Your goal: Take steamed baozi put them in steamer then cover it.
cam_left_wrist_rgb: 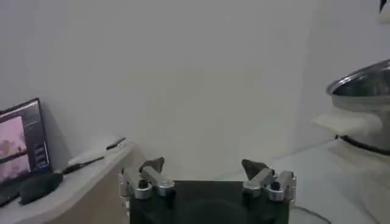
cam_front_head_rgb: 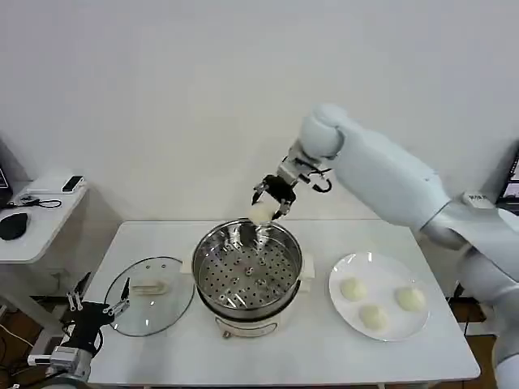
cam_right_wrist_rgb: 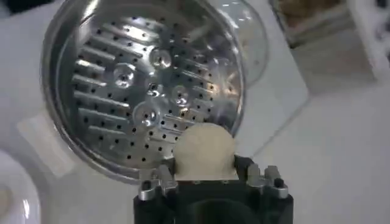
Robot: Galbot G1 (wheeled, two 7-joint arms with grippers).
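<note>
Right claw [cam_front_head_rgb: 265,204] clamped on cream-white round bun [cam_front_head_rgb: 261,212] over far rim of shiny steel perforated steamer [cam_front_head_rgb: 246,278]; release here risks rim bounce-out. Left claw [cam_front_head_rgb: 99,304] parked low, jaws apart, empty.

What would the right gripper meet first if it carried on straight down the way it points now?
Most likely the perforated tray of the steamer. The right gripper, shut on a baozi, hangs above the pot's far rim, so it may clip that rim first; depth is unclear.
</note>
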